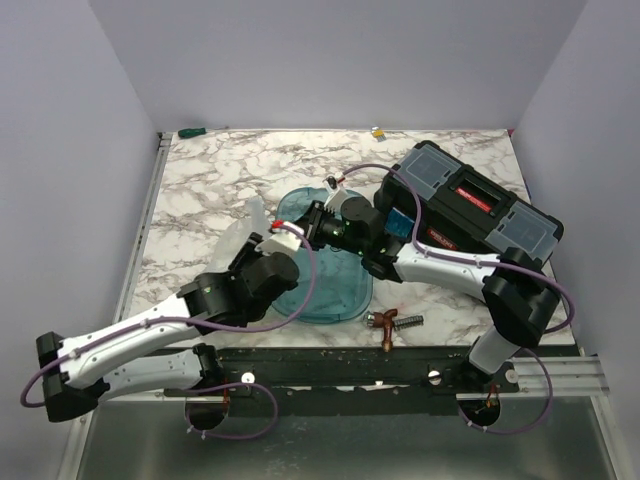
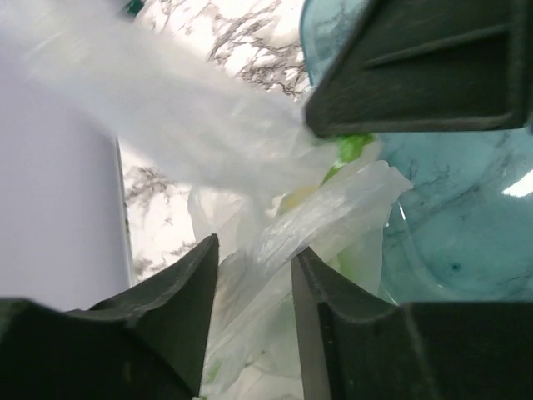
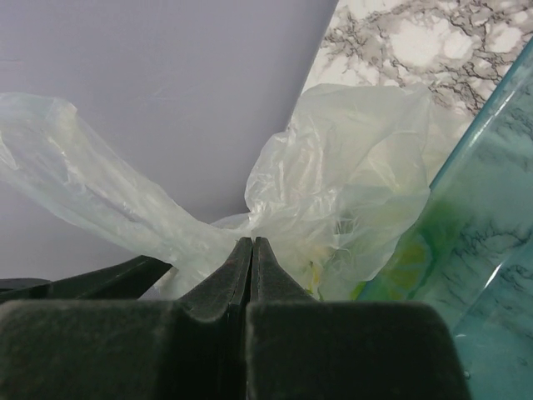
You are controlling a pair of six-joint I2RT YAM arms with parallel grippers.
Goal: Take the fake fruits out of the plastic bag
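We've got the right fingers (image 3: 221, 287) pinched shut on the plastic bag (image 3: 350, 167). Our left fingers (image 2: 171, 292) are partly apart, bag film running between them, just beside the teal tray (image 2: 454, 225).

Crinkled clear plastic bag (image 3: 350, 167), fruit (image 2: 350, 148) perhaps inside.

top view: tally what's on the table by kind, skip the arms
plastic bag: 1
teal tray: 1
black toolbox: 1
copper fitting: 1
small far-edge bits: 2 (green bit, yellow bit)
total: 6
fake fruits: hidden in the bag, count unclear, left out
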